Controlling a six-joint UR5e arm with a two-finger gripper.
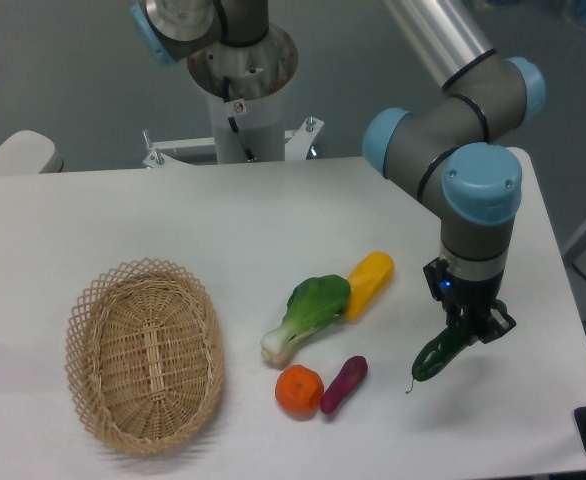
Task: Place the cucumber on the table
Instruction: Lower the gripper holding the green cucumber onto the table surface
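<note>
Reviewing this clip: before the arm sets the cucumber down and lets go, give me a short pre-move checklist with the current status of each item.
1. Gripper shut on the cucumber: ok.
2. Cucumber hangs tilted, stem tip down: ok.
3. Bare table beneath the cucumber: ok.
4. Purple vegetable apart from the drop spot, to its left: ok.
5. Cucumber touching the tabletop already: cannot tell.
6. Basket far from the arm's path: ok.
</note>
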